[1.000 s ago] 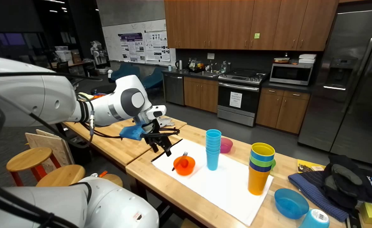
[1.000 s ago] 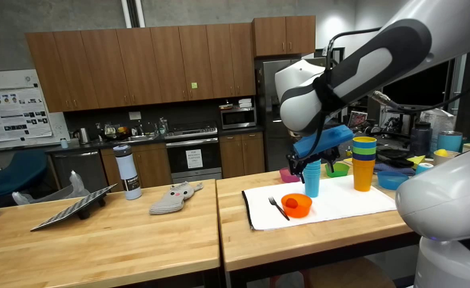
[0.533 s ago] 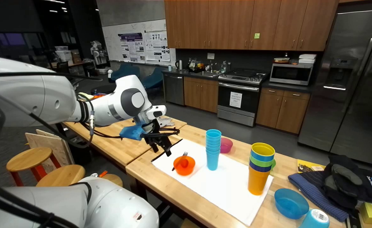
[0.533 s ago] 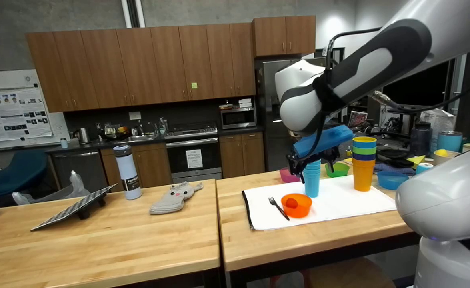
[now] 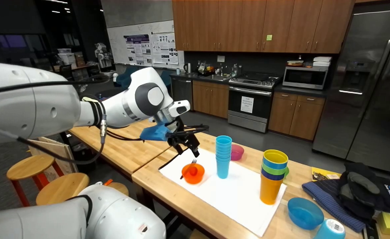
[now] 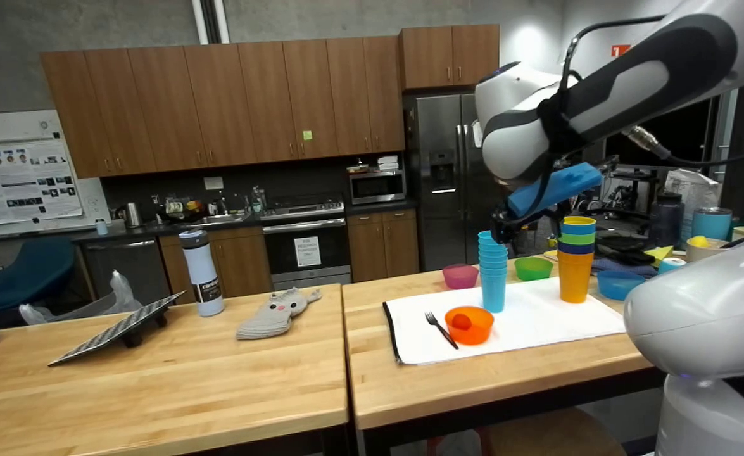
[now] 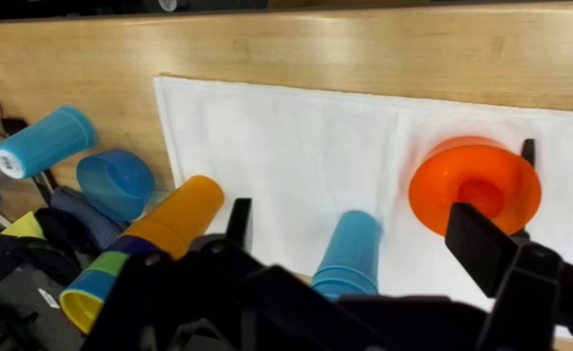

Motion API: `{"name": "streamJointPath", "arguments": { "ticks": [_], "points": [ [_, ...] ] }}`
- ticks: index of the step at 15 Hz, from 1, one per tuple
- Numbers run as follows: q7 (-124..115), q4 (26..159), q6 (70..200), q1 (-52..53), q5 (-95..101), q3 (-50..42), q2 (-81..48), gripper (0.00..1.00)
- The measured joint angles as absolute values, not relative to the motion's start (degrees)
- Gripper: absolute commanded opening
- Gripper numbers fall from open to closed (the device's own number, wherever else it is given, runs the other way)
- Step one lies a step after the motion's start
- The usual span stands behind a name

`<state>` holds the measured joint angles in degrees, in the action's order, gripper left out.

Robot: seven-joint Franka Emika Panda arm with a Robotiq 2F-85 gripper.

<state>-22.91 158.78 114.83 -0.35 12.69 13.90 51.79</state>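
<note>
End effector [image 5: 188, 153]: ok so in an exterior view it hangs higher than a second ago, and farther from the edge where this counter [image 5: 178, 196] meets the next one. Clear gap between it and the light blue cup stack [image 5: 223, 157], which stands upright.
Orange bowl [image 5: 195, 179]: sits on the white cloth [image 5: 241, 202], toward the corner where that joint meets the near long edge. Same spot as before.
Fork [image 6: 442, 330]: in an exterior view it lies just beside the bowl, also unmoved.
Far long edge: pink bowl [image 6: 460, 277] and green bowl [image 6: 533, 268] along it; the orange-bottomed cup stack [image 6: 576, 263] stands on the cloth, farther from the joint.
Jaws: wrist view has them spread wide, nothing pinched. The light blue cup stack shows in the gap, beyond the tips, and one of the fingers [image 7: 481, 248] hides a bit of the orange bowl's rim. Everything looks untouched, so imo it's just free-air travel.
</note>
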Motion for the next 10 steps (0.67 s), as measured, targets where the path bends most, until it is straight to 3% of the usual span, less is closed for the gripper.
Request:
{"name": "streamJointPath", "arguments": {
  "ticks": [5, 10],
  "points": [
    [-6.7, 158.8, 117.1, -5.8, 22.2, 0.3, 59.3, 1.0],
    [15.3, 158.8, 121.4, -10.2, 23.5, -21.0, 63.6, 1.0]
  ]
}}
